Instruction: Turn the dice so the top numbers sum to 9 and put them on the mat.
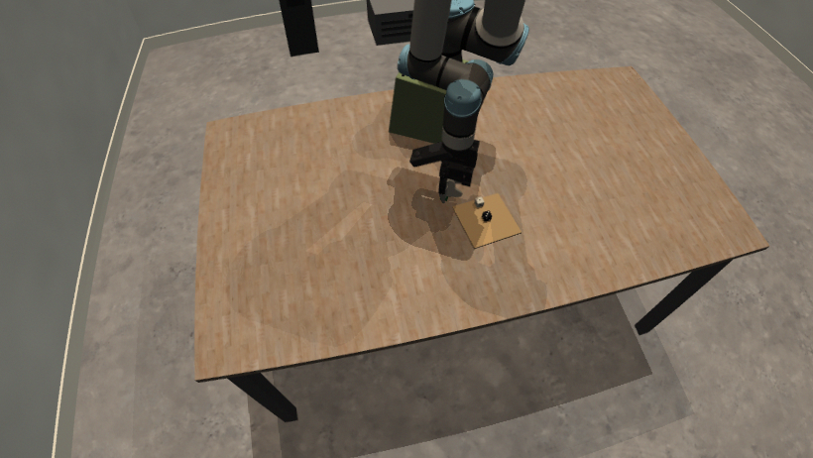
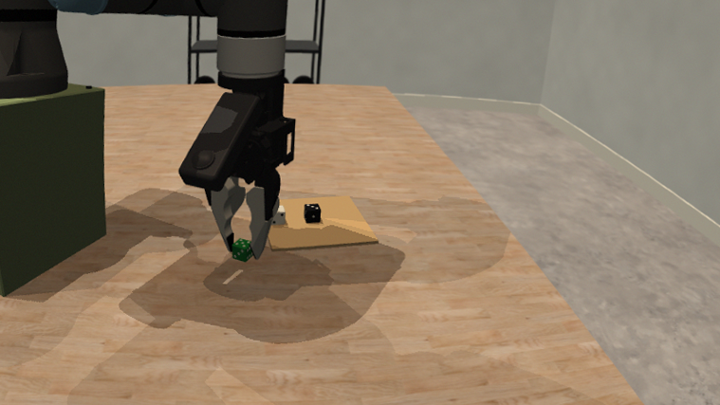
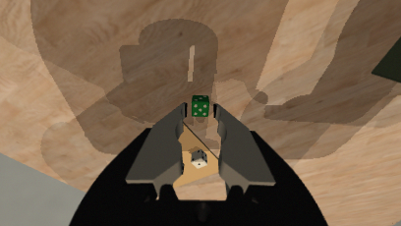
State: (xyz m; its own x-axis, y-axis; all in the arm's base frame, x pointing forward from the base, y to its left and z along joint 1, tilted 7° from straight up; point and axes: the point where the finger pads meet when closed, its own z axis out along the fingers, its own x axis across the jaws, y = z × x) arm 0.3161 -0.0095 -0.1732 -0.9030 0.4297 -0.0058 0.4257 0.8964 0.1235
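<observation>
The green die (image 2: 242, 250) (image 3: 200, 106) sits on the table just off the mat. In the wrist view its larger visible face shows five pips. My gripper (image 1: 444, 197) (image 2: 244, 252) (image 3: 200, 104) is partly open around this die, one fingertip on each side, with small gaps between die and fingertips in the wrist view. The white die (image 1: 479, 201) (image 2: 280, 215) (image 3: 199, 159) sits on the tan mat (image 1: 505, 225) (image 2: 350, 234) near its edge, partly hidden by a finger in the exterior view. The black die (image 1: 487, 216) (image 2: 312, 213) sits flat nearer the mat's middle.
The wooden table (image 1: 318, 227) (image 2: 454, 363) bears everything. The green robot base (image 1: 417, 110) (image 2: 42, 187) stands at its back edge. Arm shadows fall across the table and mat. A shelf rack (image 2: 302, 47) stands in the background.
</observation>
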